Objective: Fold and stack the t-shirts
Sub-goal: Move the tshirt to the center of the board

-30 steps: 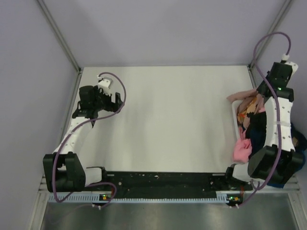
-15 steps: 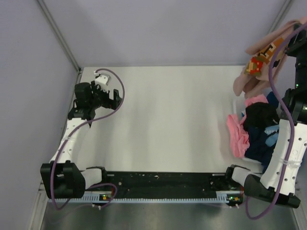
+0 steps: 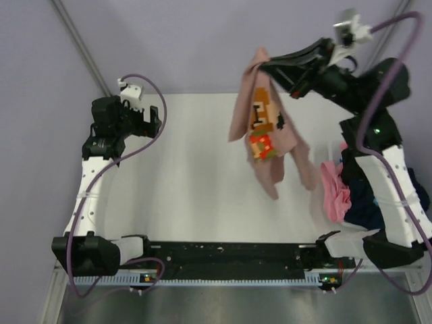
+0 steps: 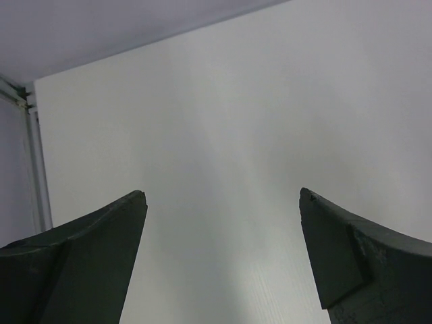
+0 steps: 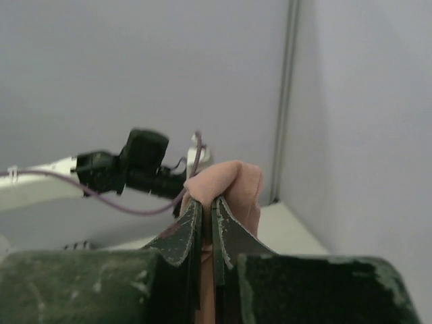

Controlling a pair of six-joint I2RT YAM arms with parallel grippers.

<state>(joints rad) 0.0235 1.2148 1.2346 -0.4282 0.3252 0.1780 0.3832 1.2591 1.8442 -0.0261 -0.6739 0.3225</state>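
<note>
My right gripper (image 3: 264,66) is shut on the dusty rose-pink t-shirt (image 3: 270,131) and holds it high above the table's far middle; the shirt hangs down with its orange-brown pixel figure showing. In the right wrist view the pink cloth (image 5: 229,185) is pinched between the closed fingers (image 5: 206,202). A pile of other t-shirts lies at the right edge: bright pink (image 3: 335,196), black (image 3: 354,169) and navy (image 3: 361,209). My left gripper (image 3: 152,120) is open and empty over the far left of the table; its wrist view (image 4: 223,196) shows only bare table.
The white table (image 3: 202,175) is bounded by a grey wall on the left with a metal rail (image 3: 84,50) and a back wall. The black base bar (image 3: 229,256) runs along the near edge.
My right arm has lifted the rose-pink shirt out of the pile at the right and swung it up and left over the table. My left gripper has moved slightly farther back.
</note>
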